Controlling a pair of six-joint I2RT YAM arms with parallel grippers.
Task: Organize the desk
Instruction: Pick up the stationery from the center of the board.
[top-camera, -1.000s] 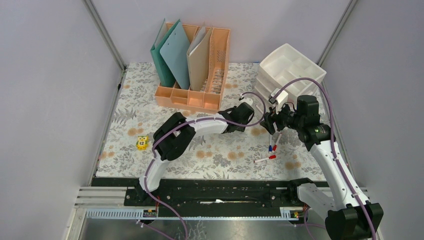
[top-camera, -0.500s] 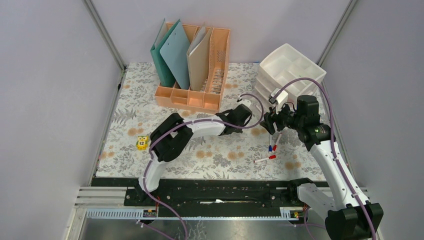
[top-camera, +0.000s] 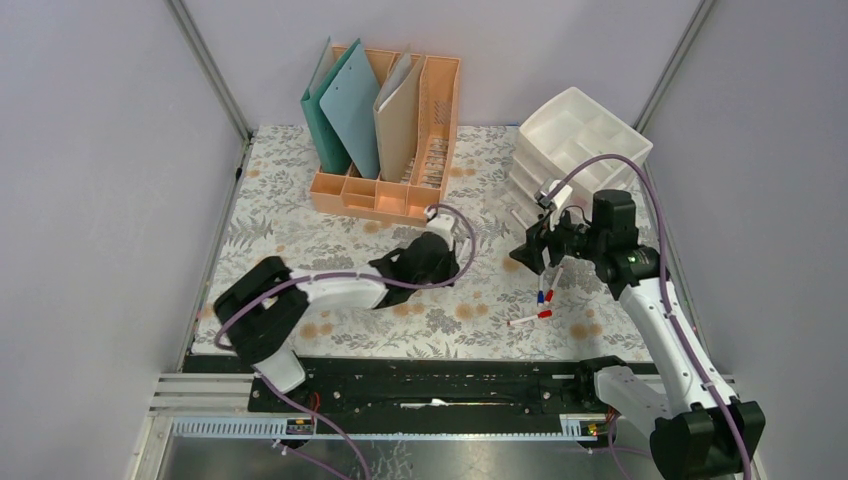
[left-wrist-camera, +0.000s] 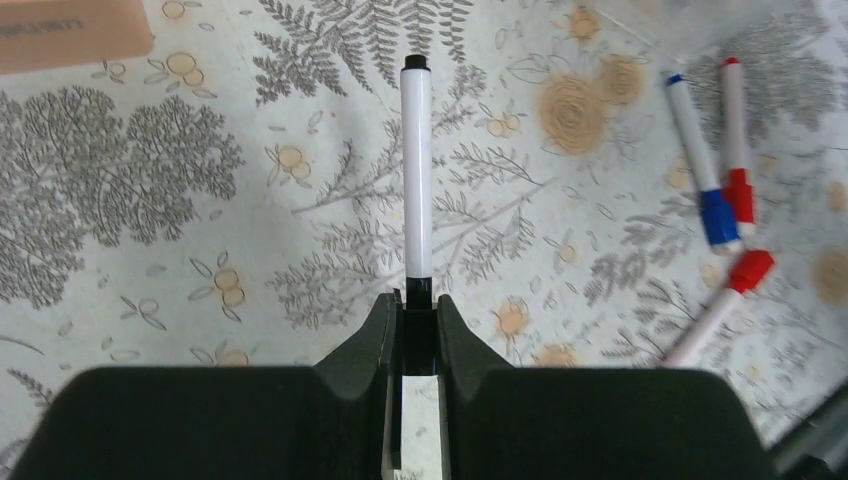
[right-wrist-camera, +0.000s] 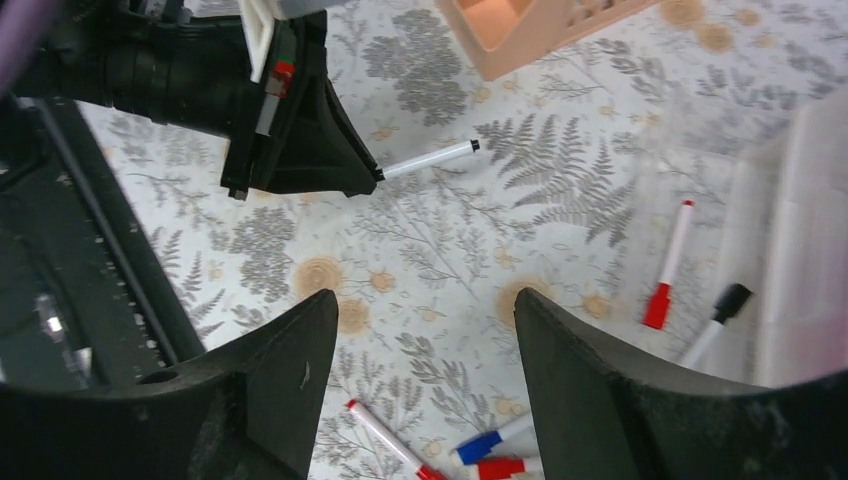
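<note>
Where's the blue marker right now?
In the top view, the blue marker lies on the right side of the desk, right beside a red marker and in front of the white drawers.

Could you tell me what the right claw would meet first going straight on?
Probably bare cloth of the desk, though depth is unclear: the right claw points down at a gap between the loose markers, with the left claw and its white marker aside.
</note>
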